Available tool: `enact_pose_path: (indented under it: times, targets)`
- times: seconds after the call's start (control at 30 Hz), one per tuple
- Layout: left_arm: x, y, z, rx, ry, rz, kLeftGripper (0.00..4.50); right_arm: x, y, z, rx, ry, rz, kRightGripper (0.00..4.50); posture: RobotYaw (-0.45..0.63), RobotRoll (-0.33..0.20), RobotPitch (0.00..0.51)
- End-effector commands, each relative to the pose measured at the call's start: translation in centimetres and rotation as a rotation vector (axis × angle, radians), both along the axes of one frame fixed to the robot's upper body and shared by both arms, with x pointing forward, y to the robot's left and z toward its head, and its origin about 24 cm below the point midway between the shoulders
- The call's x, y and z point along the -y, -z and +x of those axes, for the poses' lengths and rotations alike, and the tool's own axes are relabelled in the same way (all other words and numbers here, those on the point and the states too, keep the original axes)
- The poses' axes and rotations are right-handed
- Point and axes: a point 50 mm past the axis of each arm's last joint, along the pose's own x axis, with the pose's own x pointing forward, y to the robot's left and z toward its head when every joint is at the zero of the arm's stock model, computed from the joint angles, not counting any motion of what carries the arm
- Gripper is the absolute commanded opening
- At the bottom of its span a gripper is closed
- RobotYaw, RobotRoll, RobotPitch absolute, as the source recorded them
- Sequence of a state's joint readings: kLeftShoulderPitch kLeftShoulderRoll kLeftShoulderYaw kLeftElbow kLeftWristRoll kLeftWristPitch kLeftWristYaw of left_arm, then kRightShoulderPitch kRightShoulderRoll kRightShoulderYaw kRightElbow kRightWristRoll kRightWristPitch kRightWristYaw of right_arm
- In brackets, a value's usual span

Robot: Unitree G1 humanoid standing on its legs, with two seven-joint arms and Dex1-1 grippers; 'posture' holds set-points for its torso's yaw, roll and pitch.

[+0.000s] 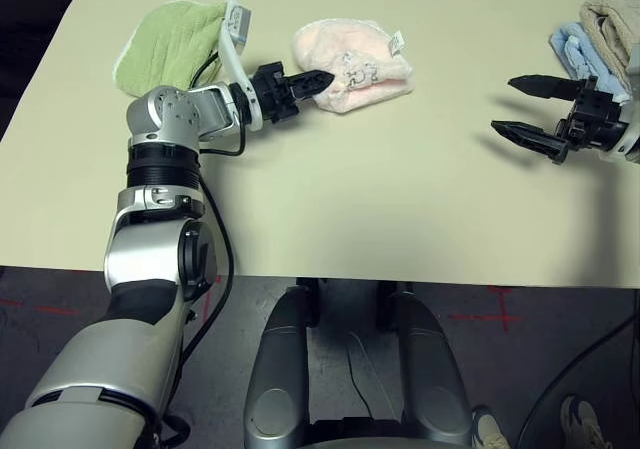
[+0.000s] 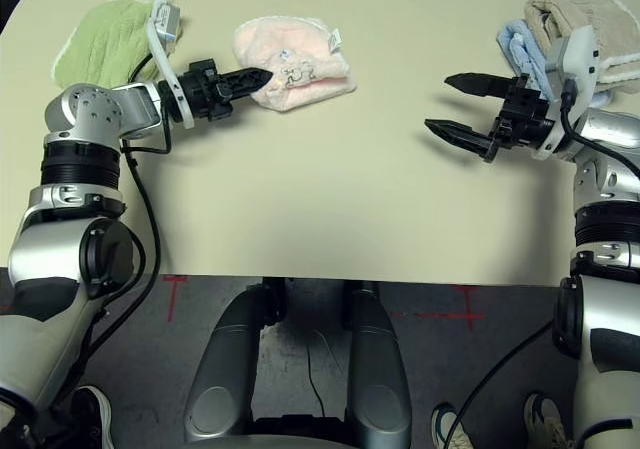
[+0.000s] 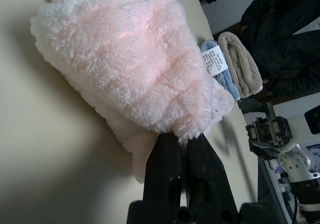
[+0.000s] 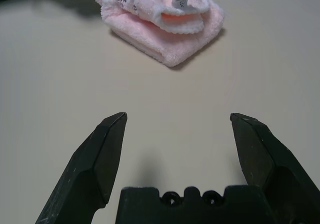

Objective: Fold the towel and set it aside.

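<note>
Two black fingers of the left gripper are pinched together on the near edge of the pale pink towel, which lies as a folded bundle on the beige table, toward its far side and between the green folded towel on the left and the blue and beige folded towels on the right. The folding looks done — the step in hand reads as the setting aside, with the grasp just made. The next move probably calls for lifting or dragging the bundle without letting the layers slip open. The right gripper waits well apart from the towel, jaws wide and empty — pointing toward it across bare table.
</note>
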State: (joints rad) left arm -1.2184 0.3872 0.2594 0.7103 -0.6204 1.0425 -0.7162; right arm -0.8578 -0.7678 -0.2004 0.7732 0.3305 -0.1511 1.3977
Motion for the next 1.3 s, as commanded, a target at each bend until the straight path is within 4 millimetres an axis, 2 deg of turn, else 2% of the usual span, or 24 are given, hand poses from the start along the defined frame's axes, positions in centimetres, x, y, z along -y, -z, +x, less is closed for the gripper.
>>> enact_pose_path:
  times: [0.03,0.33,0.6,0.77,1.03,1.3]
  targets:
    - [-0.8,-1.8,-0.2,0.061,-0.022,-0.02,0.02,0.3,0.2,-0.1,-0.008,0.008,-0.012,4.5,-0.01,0.0,0.383]
    - [-2.4,-6.1,-1.0,0.207,-0.096,-0.07,0.02,0.1,0.2,0.0,-0.007,0.003,-0.007,4.5,0.01,0.0,0.381]
    - [-3.5,-7.2,-1.4,0.265,-0.142,-0.057,0.02,-0.2,0.0,0.3,-0.005,-0.006,-0.003,4.5,0.02,0.0,0.381]
    - [-4.5,-8.9,-1.3,0.33,-0.193,-0.054,0.02,-0.1,0.3,0.4,-0.011,-0.005,0.0,4.5,0.03,0.0,0.382]
    - [-5.7,-9.2,-0.6,0.368,-0.259,-0.016,0.02,0.1,0.5,0.4,-0.012,-0.003,0.002,4.5,0.02,0.0,0.386]
    - [-5.7,-12.0,-0.5,0.471,-0.271,-0.092,0.02,-0.1,0.5,0.4,-0.01,-0.009,-0.001,4.5,0.02,0.0,0.389]
